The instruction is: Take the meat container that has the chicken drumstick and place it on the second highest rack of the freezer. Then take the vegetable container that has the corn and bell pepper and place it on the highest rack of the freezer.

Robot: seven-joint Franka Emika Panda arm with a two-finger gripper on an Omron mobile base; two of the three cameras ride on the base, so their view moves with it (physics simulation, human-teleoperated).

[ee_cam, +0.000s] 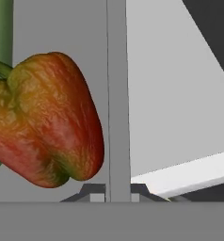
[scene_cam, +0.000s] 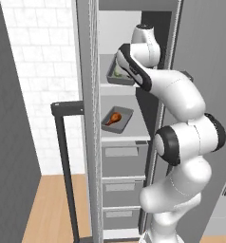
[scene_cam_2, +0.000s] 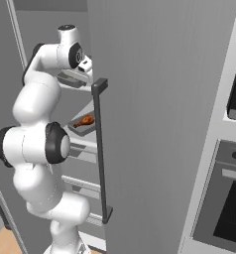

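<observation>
The tool [ee_cam: 112, 195] is pinching the thin wall of the vegetable container [scene_cam: 116, 76], its tips closed on the rim. The container is sitting tilted over the highest rack [scene_cam: 116, 86] of the freezer [scene_cam: 89, 118], the bell pepper [ee_cam: 48, 120] lying inside beside the corn [ee_cam: 1, 33]. On the shelf below, the meat container [scene_cam: 117, 120] is holding the chicken drumstick [scene_cam: 114, 117].

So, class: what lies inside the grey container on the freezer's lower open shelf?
Inside the grey container lies one chicken drumstick. The floor beneath it is covered; in the right base view the door handle hides the container's right end.
</observation>
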